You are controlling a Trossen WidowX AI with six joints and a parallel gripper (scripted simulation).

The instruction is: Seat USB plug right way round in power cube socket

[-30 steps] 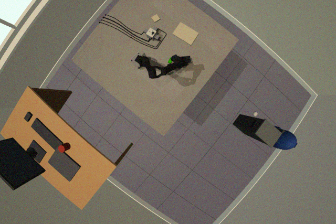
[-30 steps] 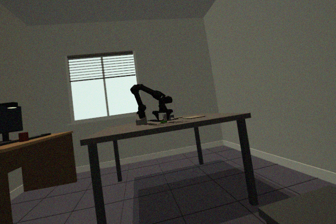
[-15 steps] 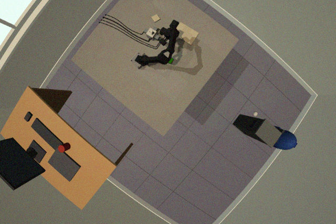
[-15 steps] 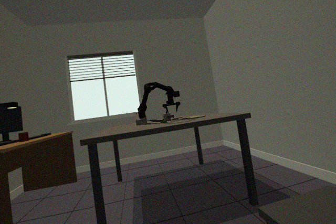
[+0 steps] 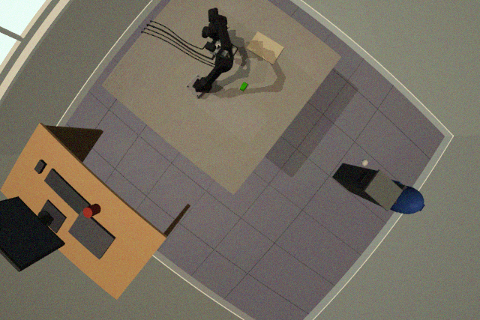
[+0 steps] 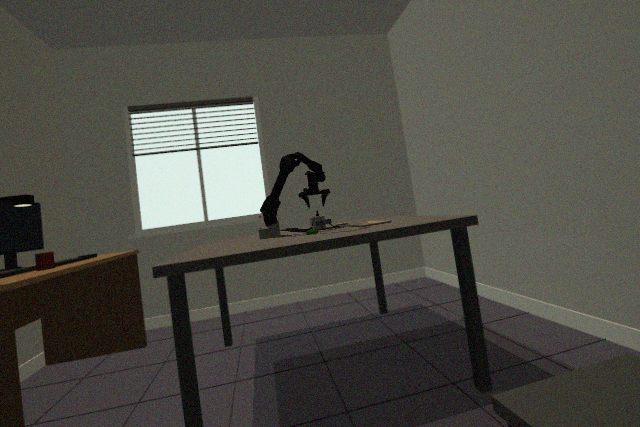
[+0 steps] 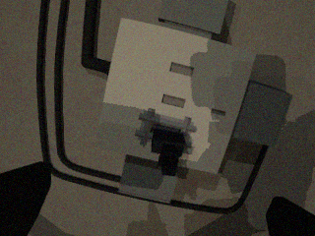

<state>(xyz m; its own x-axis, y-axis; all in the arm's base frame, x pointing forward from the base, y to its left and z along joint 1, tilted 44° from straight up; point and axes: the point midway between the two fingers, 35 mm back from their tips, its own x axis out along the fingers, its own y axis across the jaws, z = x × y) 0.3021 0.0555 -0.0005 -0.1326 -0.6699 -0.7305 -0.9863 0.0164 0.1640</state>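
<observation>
The power cube [image 7: 143,54] [image 6: 314,222] has a pale top with slot openings, in the wrist view's upper middle. The black USB plug [image 7: 168,140] [image 6: 317,213] stands up from the cube's top near its lower side in the wrist view. How deep it sits and which way round it is, I cannot tell. My gripper [image 7: 163,195] [image 6: 316,204] is wide open and empty, pointing down above the cube and plug, its fingertips higher than the plug. In the top view the arm mostly hides the cube.
Grey plugs [image 7: 263,113] [image 7: 194,14] [image 7: 148,176] stick out from the cube's sides. Black cables [image 7: 58,98] [image 5: 174,42] run around it and across the table. A green block [image 5: 244,86] [image 6: 311,231] and a flat tan board [image 5: 267,49] [image 6: 379,222] lie on the table.
</observation>
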